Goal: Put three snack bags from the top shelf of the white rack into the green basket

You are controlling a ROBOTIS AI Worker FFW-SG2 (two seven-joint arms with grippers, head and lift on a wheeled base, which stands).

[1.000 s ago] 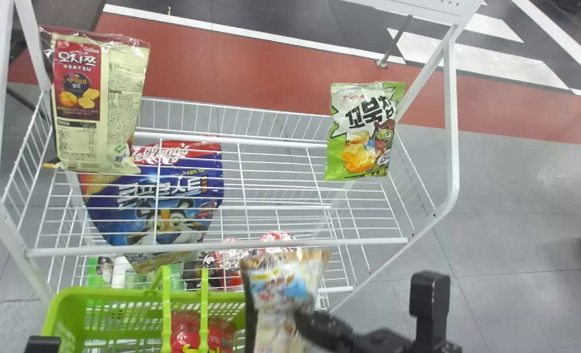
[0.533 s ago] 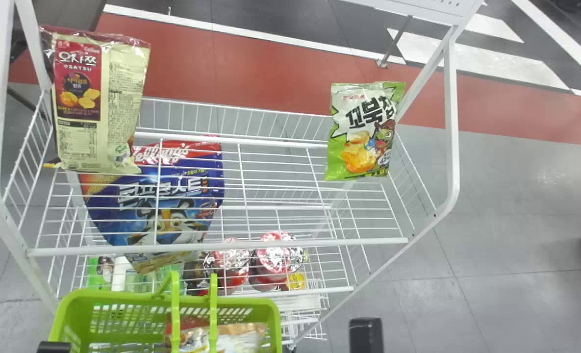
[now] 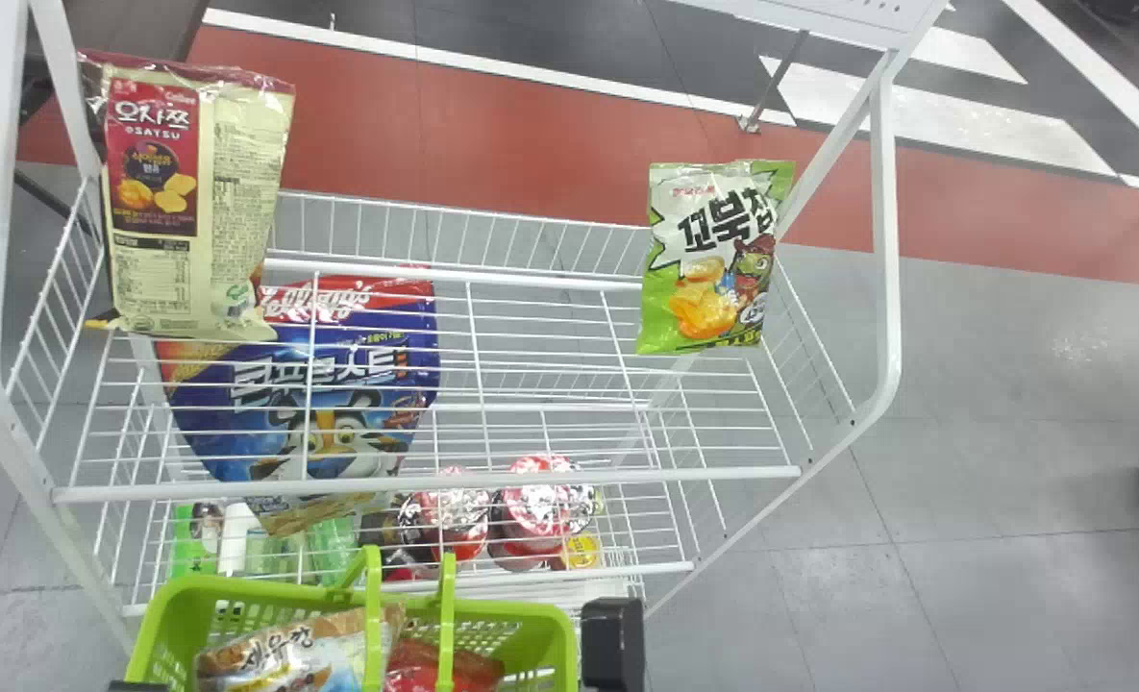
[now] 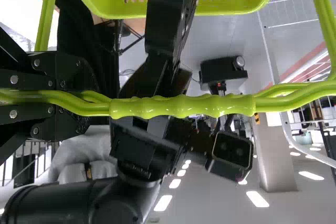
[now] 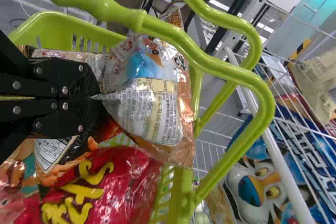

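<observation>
The black end of my right arm (image 3: 613,644) is at the green basket's (image 3: 569,630) right side in the head view; a bit of my left arm (image 3: 136,686) shows at the bottom edge. In the right wrist view my right gripper (image 5: 98,97) pinches a brown-and-white bag (image 5: 147,98) inside the basket, under its handles. Beside it lies a red bag (image 5: 105,182). My left gripper (image 4: 93,103) is closed around the basket handle (image 4: 178,106). A cream-and-red bag (image 3: 194,202) and a green bag (image 3: 713,259) stand on the rack's top shelf, left and right.
The white rack (image 3: 434,485) rises just behind the basket. Below its top shelf are a blue cereal bag (image 3: 338,404) and red-lidded containers (image 3: 535,500). The two raised green handles (image 5: 210,17) arch close around my right gripper.
My right arm has moved left, bringing the brown-and-white bag from the basket's right side to its left part. The basket has shifted slightly right and downward in the head view.
</observation>
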